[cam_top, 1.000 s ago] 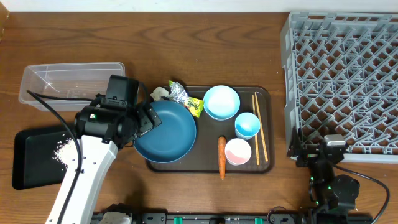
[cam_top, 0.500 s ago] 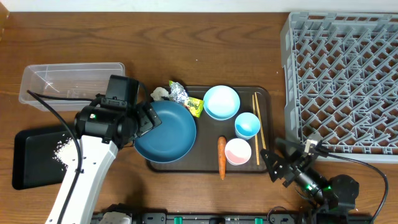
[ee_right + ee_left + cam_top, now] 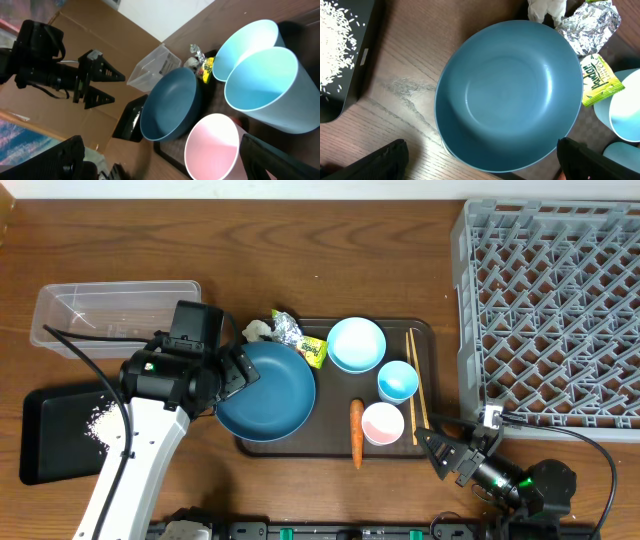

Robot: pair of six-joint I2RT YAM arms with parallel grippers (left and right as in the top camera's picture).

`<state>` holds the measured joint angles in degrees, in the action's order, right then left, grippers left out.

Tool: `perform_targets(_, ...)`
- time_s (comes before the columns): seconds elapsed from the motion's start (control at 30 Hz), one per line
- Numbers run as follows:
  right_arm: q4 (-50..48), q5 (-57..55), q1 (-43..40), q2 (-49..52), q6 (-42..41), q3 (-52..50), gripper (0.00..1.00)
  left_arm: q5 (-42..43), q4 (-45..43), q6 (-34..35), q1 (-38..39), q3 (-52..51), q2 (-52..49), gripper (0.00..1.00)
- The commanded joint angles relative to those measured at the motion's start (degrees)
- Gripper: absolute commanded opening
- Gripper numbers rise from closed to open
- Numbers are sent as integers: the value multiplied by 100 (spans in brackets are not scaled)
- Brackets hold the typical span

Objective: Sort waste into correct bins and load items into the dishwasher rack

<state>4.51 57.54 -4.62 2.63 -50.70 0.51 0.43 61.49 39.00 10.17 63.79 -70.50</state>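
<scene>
My left gripper (image 3: 234, 372) hangs open over the left rim of the large dark-blue bowl (image 3: 266, 391), its jaws wide either side of the bowl (image 3: 509, 95) and holding nothing. Behind the bowl lie tissue (image 3: 258, 331), foil (image 3: 288, 328) and a snack packet (image 3: 314, 350). The light-blue bowl (image 3: 356, 344), blue cup (image 3: 398, 381), pink cup (image 3: 382, 423), carrot (image 3: 356, 432) and chopsticks (image 3: 415, 385) share the brown tray (image 3: 428, 330). My right gripper (image 3: 447, 448) is open and empty, well above the table off the tray's front right corner, facing the pink cup (image 3: 212, 145).
The grey dishwasher rack (image 3: 555, 310) fills the right side, its front left corner close behind my right arm. A clear tub (image 3: 115, 315) stands at the far left. In front of it the black tray (image 3: 45, 445) holds rice (image 3: 100, 420).
My right gripper has swung away from the rack's front corner and now points left at the brown tray. The left arm and every object have stayed put.
</scene>
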Motion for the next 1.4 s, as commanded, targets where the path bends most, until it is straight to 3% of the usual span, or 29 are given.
perform_targets(0.0, 9, 142, 33, 13, -79, 111, 99, -90, 20, 31, -20, 105, 9, 98)
perform_targets(0.23, 929, -459, 33, 131, 476, 1113, 99, -92, -7, 31, -20, 101, 9, 98)
perform_targets(0.47, 3812, -1880, 33, 1211, 2717, 2896, 99, -92, -4, 28, -20, 94, 4, 98)
perform_targets(0.63, 5097, -2608, 66, 2439, 3536, 4131, 99, -92, -4, 31, -20, 94, 4, 98)
perform_targets(0.9, 6242, -3034, 643, 3729, 3617, 5506, 97, -92, -2, 31, -20, 94, 4, 98)
perform_targets(1.0, 6273, -3042, 1084, 3873, 3523, 5643, 91, -92, -2, 31, -20, 94, 4, 98)
perform_targets(1.37, 5978, -4400, 3036, 4439, 2682, 5650, 96, -92, -2, 31, -20, 94, 4, 98)
